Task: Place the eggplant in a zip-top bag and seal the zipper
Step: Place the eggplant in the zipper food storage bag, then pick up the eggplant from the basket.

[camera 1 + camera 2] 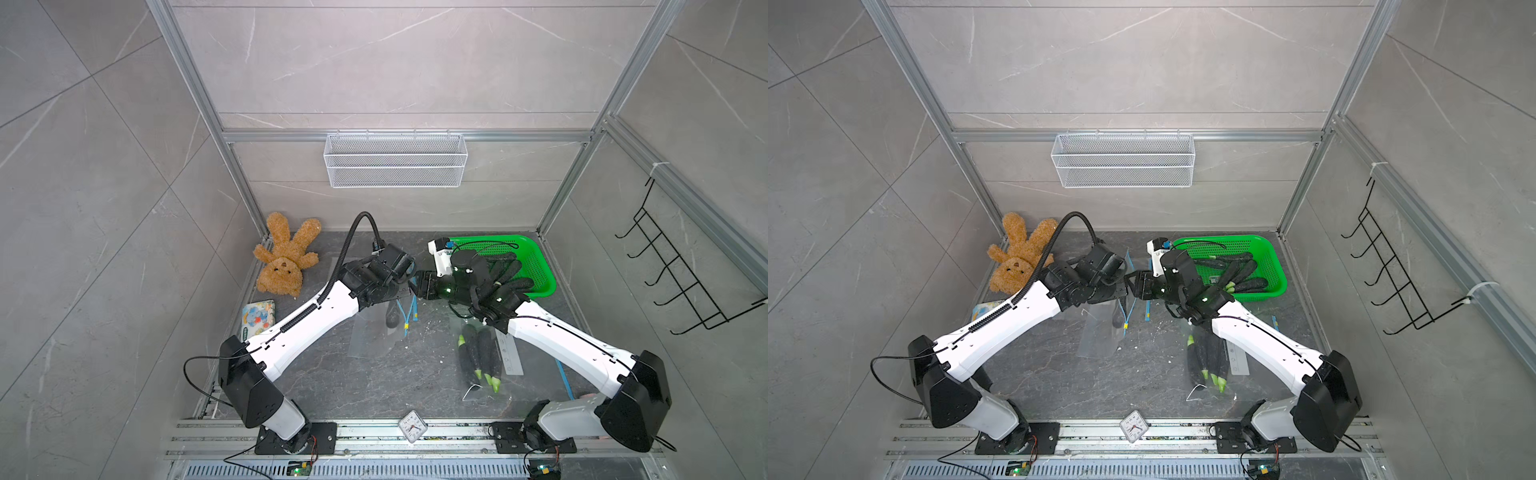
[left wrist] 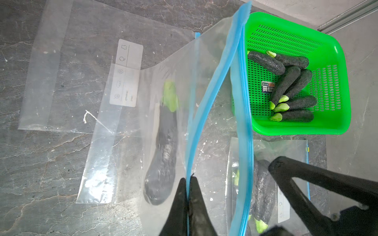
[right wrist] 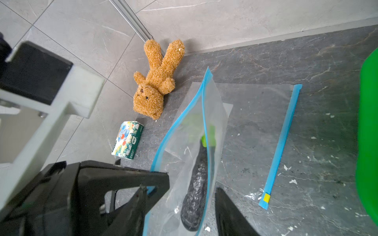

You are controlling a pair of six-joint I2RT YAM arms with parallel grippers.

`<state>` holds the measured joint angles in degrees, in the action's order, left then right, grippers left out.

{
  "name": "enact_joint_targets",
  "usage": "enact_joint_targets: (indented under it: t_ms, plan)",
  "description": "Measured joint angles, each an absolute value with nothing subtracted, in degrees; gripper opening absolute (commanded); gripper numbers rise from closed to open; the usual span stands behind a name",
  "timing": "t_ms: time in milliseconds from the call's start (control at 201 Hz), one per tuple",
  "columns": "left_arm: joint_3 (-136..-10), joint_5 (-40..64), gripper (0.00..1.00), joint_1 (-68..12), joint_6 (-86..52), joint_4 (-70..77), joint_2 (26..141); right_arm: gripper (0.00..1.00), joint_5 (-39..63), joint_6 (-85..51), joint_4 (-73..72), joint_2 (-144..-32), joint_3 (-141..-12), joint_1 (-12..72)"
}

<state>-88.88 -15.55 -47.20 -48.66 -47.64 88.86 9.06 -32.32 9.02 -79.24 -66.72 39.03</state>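
Note:
A clear zip-top bag point(image 2: 122, 163) with a blue zipper point(image 2: 204, 102) hangs with its mouth spread. My left gripper point(image 2: 188, 179) is shut on one zipper lip. A dark eggplant point(image 2: 163, 153) with a green cap lies inside that bag. In the right wrist view the eggplant point(image 3: 196, 183) shows through the bag point(image 3: 212, 114) between the spread jaws of my right gripper point(image 3: 182, 196), which is open and touches neither side of it. In both top views the left gripper point(image 1: 409, 291) and the right gripper point(image 1: 420, 291) meet tip to tip above the bag point(image 1: 374, 336).
A green basket point(image 1: 536, 257) at the back right holds several eggplants. Another bag with eggplants point(image 1: 478, 357) lies near the right arm, and a flat empty bag point(image 3: 255, 122) lies on the table. At the left are a teddy bear point(image 1: 282, 262) and a tissue pack point(image 1: 257, 318). A clock point(image 1: 412, 426) stands at the front edge.

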Motion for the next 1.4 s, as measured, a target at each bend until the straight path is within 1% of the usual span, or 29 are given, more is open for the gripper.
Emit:
enact_joint_targets:
  t_ms: [85, 159, 224, 289, 413, 582, 732, 831, 1165, 1404]
  plan:
    - [-88.64, -16.03, 0.0, -47.2, -48.66, -47.53, 87.74, 0.55, 9.93, -32.05, 11.49, -78.24, -66.94, 37.36]
    - [-88.58, -16.43, 0.0, -47.2, -48.66, -47.53, 86.8, 0.6, 10.98, -31.4, 14.61, -77.76, -67.83, 34.57]
    - [-88.58, -16.51, 0.0, -47.2, -48.66, -47.51, 86.15, 0.63, 13.39, -30.63, 18.11, -78.0, -69.84, 29.85]
    - [-88.44, -16.53, 0.0, -47.2, -48.66, -47.48, 85.71, 0.65, 15.77, -29.61, 22.02, -79.57, -73.41, 23.4]
    - [-87.48, -16.56, 0.0, -47.2, -48.69, -47.48, 85.43, 0.7, 16.75, -26.65, 26.7, -86.24, -80.75, 12.95]
    - [-86.76, -16.45, 0.0, -47.2, -49.06, -47.44, 85.43, 0.71, 15.03, -22.74, 32.71, -98.28, -87.57, 6.37]
    - [-86.74, -16.38, 0.0, -47.22, -49.08, -47.22, 85.43, 0.65, 14.02, -17.89, 38.06, -107.66, -91.68, 5.37]
    - [-86.74, -16.38, 0.0, -47.22, -49.1, -47.03, 85.52, 0.64, 15.55, -15.77, 40.07, -112.18, -93.19, 5.69]
    - [-87.29, -16.38, 0.0, -47.22, -49.1, -46.96, 87.96, 0.63, 15.77, -12.93, 42.44, -121.05, -97.38, 10.44]
    - [-87.31, -16.36, 0.0, -47.22, -49.47, -46.89, 88.23, 0.59, 9.98, -12.34, 42.57, -125.8, -99.79, 13.37]
